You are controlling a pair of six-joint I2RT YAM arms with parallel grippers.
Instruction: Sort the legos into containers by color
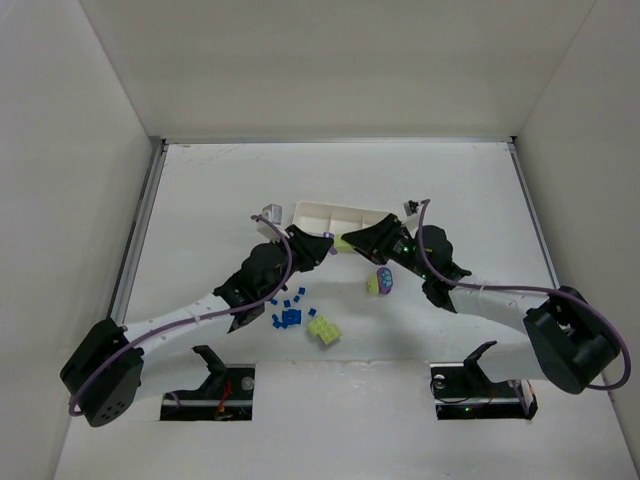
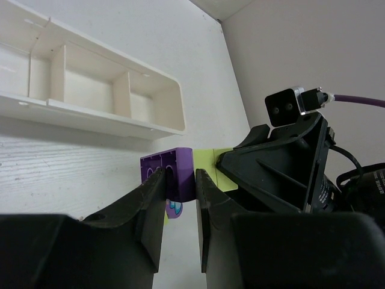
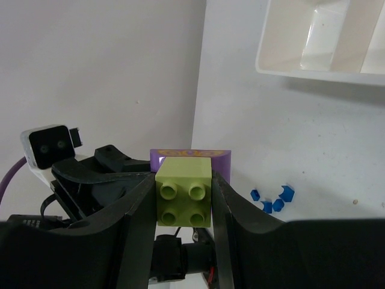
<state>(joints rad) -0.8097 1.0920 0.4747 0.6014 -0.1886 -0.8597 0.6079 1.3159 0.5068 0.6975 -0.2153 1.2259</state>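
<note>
A purple lego and a yellow-green lego are stuck together in the air just in front of the white tray of containers. My left gripper is shut on the purple one. My right gripper is shut on the yellow-green one, with the purple lego showing behind it. In the top view the two grippers, left and right, meet tip to tip around the joined legos. The tray's compartments look empty.
Several small blue legos lie scattered on the table near the left arm, also seen as blue legos. A larger yellow-green lego lies beside them. A purple and yellow-green piece sits under the right arm. White walls enclose the table.
</note>
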